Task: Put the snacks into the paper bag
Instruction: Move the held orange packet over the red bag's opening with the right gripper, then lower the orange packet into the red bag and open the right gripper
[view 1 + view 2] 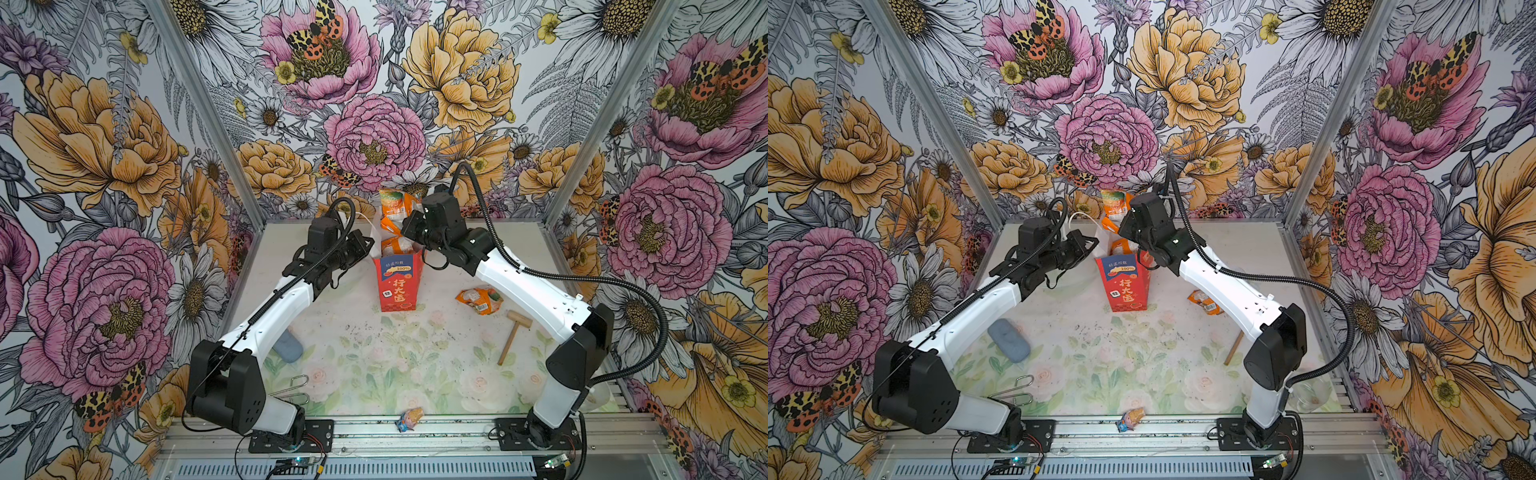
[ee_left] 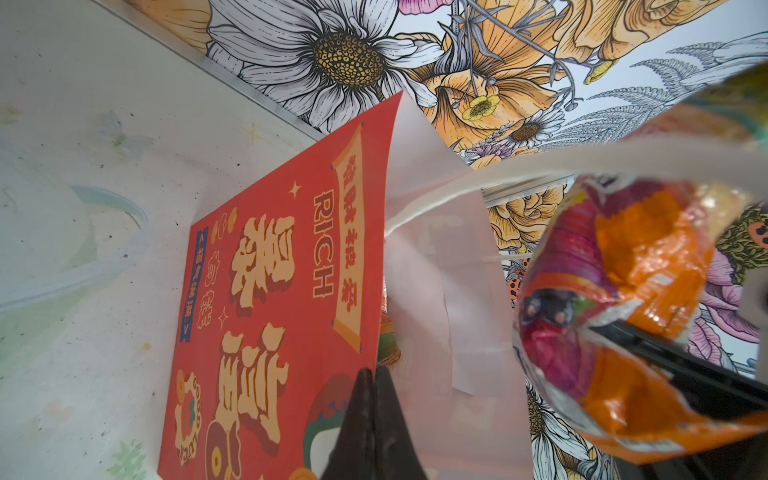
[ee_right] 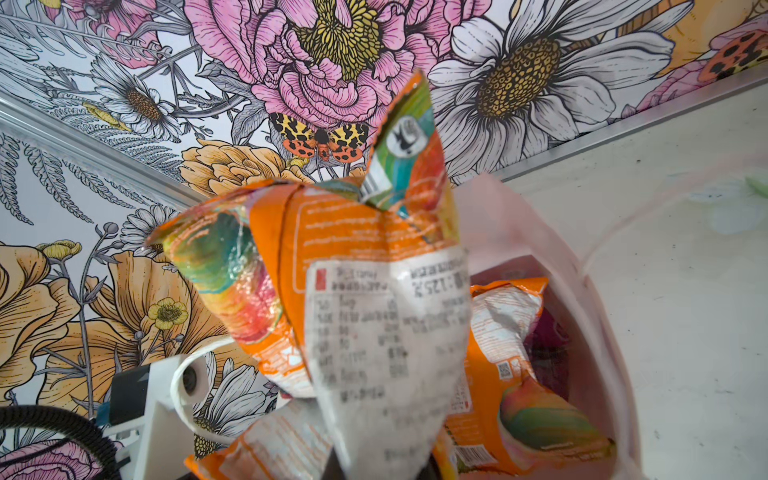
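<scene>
In both top views the left pincer (image 1: pixel 367 243) is closed on the rim of the red paper bag (image 1: pixel 397 286), which stands upright on the tabletop (image 1: pixel 374 357) between the two pincers. The right pincer (image 1: pixel 406 226) is clamped on an orange packet (image 1: pixel 394 205) that hangs over the bag's open mouth, just above a second orange packet (image 1: pixel 392 248) poking out of it. A third orange packet (image 1: pixel 480 300) lies on the tabletop well apart from the right pincer, beside that arm's forearm, with a wooden mallet (image 1: pixel 513 336) further out (a small wrapped candy (image 1: pixel 409 417) sits at the front edge). In the left wrist view the left pincer's fingers (image 2: pixel 357 415) meet on the bag's wall, red print on one side and white lining on the other, and the held packet (image 2: pixel 648 299) hangs just past them. In the right wrist view that packet (image 3: pixel 374 299) fills the space in front of the right pincer, whose tips are hidden behind it. Beyond it, the second orange packet (image 3: pixel 511 332) and a purple packet (image 3: pixel 546 345) lie inside the bag.
</scene>
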Robot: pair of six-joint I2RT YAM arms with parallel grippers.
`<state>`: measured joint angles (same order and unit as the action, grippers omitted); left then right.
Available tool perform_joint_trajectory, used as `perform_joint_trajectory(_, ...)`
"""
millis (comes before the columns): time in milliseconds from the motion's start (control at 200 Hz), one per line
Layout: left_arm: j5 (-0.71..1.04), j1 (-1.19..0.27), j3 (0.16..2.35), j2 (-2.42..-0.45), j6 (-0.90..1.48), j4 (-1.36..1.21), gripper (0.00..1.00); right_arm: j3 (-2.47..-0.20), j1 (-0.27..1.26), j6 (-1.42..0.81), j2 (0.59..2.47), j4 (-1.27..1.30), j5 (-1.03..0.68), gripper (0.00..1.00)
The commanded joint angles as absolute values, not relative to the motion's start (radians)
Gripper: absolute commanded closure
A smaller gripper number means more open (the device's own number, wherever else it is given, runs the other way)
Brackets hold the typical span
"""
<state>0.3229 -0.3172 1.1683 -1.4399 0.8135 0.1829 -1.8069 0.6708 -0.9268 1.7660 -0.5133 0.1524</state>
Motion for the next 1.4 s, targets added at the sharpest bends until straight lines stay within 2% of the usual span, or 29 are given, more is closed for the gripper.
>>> perform_joint_trajectory(0, 0.328, -0.31, 1.18, -1.42, 0.824, 0.161, 1.0, -1.818, 0.656, -0.912, 1.791, -0.48, 0.161, 1.0)
perform_joint_trajectory(861, 0.323, -0.307, 1.183, -1.427, 0.825, 0.164, 1.0, -1.875, 0.641, -0.784, 1.891, -0.414, 0.157, 1.0)
perform_joint_trajectory(931, 0.319, -0.306, 1.184, -1.425, 0.825, 0.164, 1.0, -1.87, 0.641, -0.775, 1.888, -0.41, 0.163, 0.9)
perform_joint_trajectory(1101, 0.321, -0.308, 1.184, -1.424, 0.825, 0.166, 1.0, -1.863, 0.64, -0.762, 1.883, -0.408, 0.173, 0.76)
perform_joint_trajectory(1396, 0.316, -0.309, 1.183, -1.422, 0.825, 0.167, 1.0, -1.858, 0.635, -0.742, 1.875, -0.407, 0.17, 0.69)
